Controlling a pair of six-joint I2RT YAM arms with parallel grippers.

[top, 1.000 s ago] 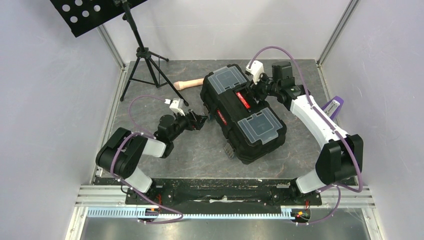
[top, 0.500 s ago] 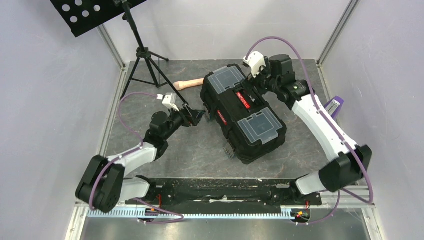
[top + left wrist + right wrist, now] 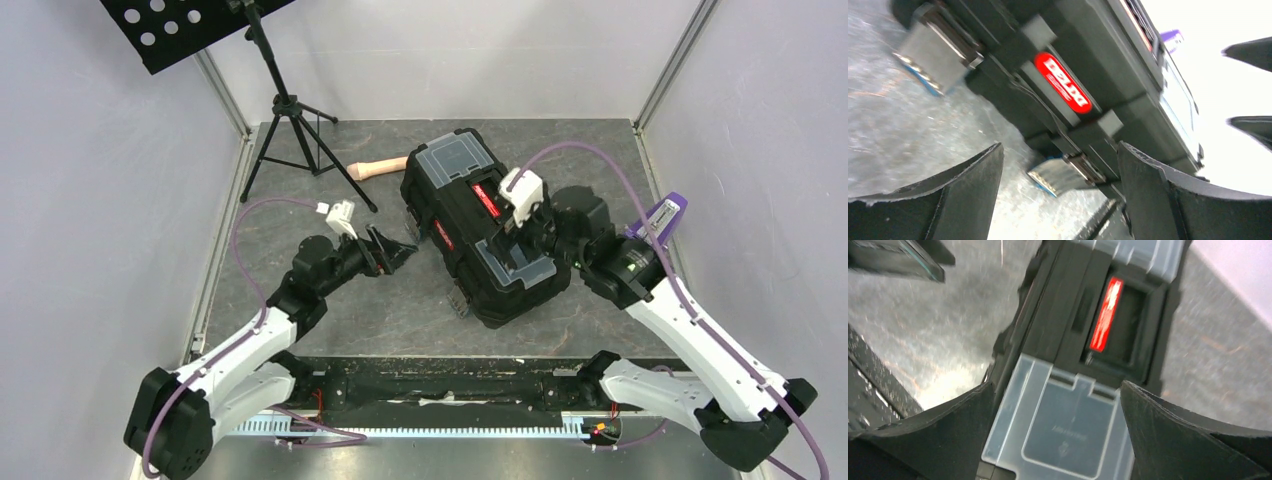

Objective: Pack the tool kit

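Large black plastic toolbox (image 3: 445, 205) is sitting closed and diagonal, mid-table (image 3: 400, 310). Left claw (image 3: 397, 254) is hovering low just beside the toolbox's front wall with its jaws spread wide, gripping nothing. In its wrist view the claw (image 3: 1058, 150) is facing the red oval label (image 3: 1063, 82) and a blue-edged metal latch (image 3: 1063, 174). Right claw (image 3: 508, 248) is hanging over the toolbox's near clear compartment lid (image 3: 1063, 425), also wide apart and empty. Can't tell if its tips are touching the lid. Red-labelled handle (image 3: 1105, 315) is lying just past the lid. Beige cylindrical handle (image 3: 378, 167) is lying left of the toolbox's far end.
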